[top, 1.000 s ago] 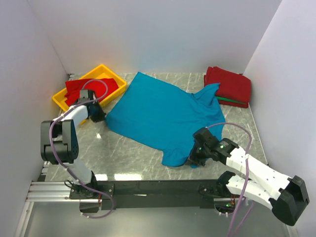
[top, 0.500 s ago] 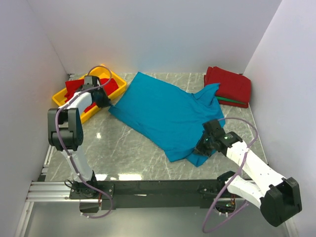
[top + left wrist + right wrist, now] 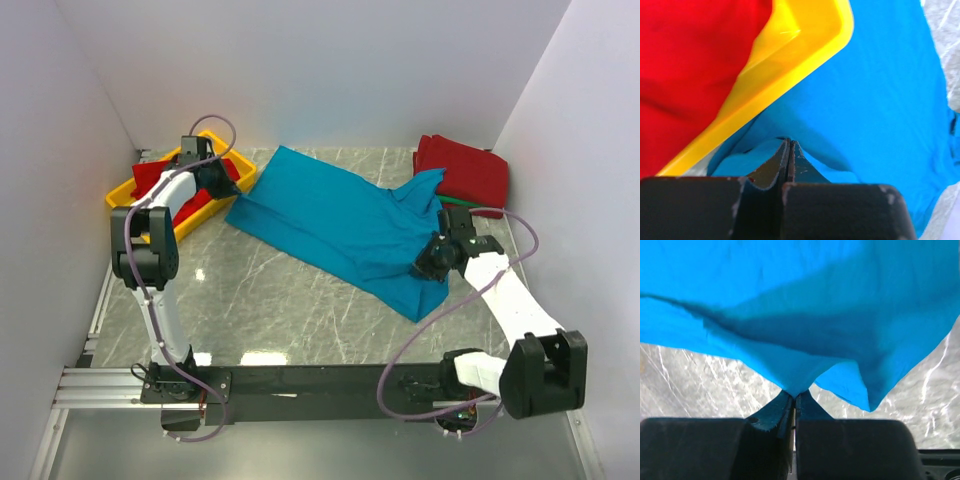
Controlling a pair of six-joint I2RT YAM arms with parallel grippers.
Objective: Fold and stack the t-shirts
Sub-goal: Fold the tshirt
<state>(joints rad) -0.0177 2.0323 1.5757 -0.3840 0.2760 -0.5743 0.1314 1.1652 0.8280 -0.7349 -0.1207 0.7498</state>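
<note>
A teal-blue t-shirt (image 3: 330, 215) lies slantwise across the marble table, its near edge folded up over itself. My left gripper (image 3: 226, 190) is shut on the shirt's left edge beside the yellow tray; the wrist view has its fingertips (image 3: 789, 142) pinching teal cloth (image 3: 880, 90). My right gripper (image 3: 428, 262) is shut on the shirt's right part, lifted above the table, with teal cloth (image 3: 790, 315) hanging from the closed fingertips (image 3: 794, 393). A red t-shirt (image 3: 170, 180) lies in the tray. Folded red t-shirts (image 3: 465, 172) are stacked at the back right, a green edge (image 3: 458, 203) showing beneath.
The yellow tray (image 3: 232, 158) sits at the back left, its rim (image 3: 790, 75) close to my left gripper. White walls enclose the table on three sides. Bare marble (image 3: 280, 300) shows in front of the shirt.
Both grippers carried the shirt's near edge away from the arm bases towards the back, folding it over. The left moved up beside the tray; the right moved towards the red stack.
</note>
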